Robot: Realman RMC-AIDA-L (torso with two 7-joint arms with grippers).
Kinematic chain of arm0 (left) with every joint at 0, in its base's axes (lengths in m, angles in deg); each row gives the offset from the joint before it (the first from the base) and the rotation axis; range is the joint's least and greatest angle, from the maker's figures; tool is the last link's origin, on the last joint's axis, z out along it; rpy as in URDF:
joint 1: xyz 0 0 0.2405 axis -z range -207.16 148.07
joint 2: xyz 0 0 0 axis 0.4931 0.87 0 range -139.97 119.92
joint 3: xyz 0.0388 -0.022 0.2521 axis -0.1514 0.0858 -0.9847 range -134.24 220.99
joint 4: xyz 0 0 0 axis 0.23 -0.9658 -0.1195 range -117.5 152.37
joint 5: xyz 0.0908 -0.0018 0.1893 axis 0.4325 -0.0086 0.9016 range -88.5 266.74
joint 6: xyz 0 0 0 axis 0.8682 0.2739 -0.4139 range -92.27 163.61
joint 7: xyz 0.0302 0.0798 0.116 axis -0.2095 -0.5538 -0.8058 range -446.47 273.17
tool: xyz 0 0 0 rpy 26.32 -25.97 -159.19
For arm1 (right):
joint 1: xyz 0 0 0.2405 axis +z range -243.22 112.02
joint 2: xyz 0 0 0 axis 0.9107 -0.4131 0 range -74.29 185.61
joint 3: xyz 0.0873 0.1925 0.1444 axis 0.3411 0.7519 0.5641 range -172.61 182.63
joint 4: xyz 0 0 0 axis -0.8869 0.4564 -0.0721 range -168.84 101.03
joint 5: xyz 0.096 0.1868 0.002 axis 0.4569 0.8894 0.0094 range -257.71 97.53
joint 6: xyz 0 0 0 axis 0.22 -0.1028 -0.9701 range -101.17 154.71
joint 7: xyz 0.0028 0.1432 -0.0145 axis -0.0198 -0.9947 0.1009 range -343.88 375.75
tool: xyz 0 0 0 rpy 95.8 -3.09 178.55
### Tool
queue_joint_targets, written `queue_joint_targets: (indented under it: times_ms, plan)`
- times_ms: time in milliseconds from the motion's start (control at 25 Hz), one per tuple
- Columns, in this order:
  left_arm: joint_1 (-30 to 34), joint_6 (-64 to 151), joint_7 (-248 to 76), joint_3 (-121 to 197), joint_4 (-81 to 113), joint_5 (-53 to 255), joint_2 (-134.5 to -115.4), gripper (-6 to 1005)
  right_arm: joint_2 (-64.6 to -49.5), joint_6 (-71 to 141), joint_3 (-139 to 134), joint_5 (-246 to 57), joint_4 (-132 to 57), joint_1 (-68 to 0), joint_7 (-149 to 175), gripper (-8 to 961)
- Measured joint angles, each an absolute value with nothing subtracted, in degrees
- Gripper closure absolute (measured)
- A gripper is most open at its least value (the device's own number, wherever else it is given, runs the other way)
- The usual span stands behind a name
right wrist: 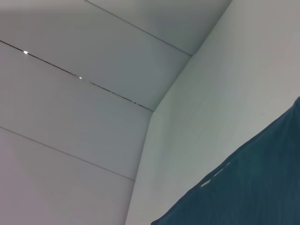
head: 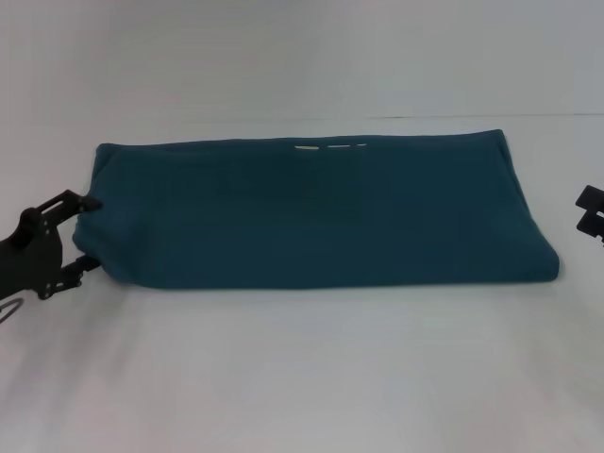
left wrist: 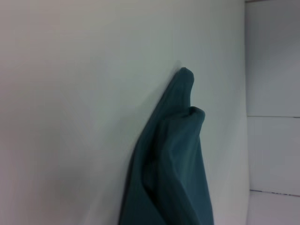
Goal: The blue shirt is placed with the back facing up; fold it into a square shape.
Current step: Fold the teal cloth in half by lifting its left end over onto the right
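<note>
- A bare stretch of the white worktop [head: 302, 377] is being shown nearest the camera, with nothing lying on it.
- At the left edge, the left pincer [head: 88, 232] is being held with its fingers spread, one fingertip against the shirt's left end and the other just beside the lower corner; no cloth is being pinched.
- The blue shirt [head: 321, 212] is lying across the middle of the worktop as a long, already doubled band, with small white marks peeking out at its far edge.
- In the left wrist view, the shirt's near end [left wrist: 173, 159] is being seen bunched into raised folds.
- A likely fault is being judged here: if the spread fingers are closed on one layer only, the band may be pulled apart, leaving the fold uneven.
- A second risk is being judged: dragging the bunched end may be shifting the whole band and skewing the square.
- At the right edge, the right pincer [head: 592, 211] is being kept apart from the shirt; whether it is spread or pressed together cannot be told.
- Nothing is being seen standing in the way.
</note>
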State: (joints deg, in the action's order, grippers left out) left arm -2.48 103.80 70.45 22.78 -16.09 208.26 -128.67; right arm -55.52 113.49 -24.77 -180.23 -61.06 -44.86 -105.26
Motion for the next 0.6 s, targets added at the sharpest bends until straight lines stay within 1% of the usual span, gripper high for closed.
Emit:
queue_joint_targets:
  times_ms: [360,600]
  plan:
    - [-3.4,102.4,71.7,22.3,-15.6,210.3,-128.87,109,-55.52,112.8,-24.7,-180.3,-61.1,-45.0,-105.3,312]
    - [-1.2,100.8,71.7,22.1,-12.9,211.7,-128.43,108,-55.52,112.7,-24.7,-180.3,-61.1,-44.9,-105.3,311]
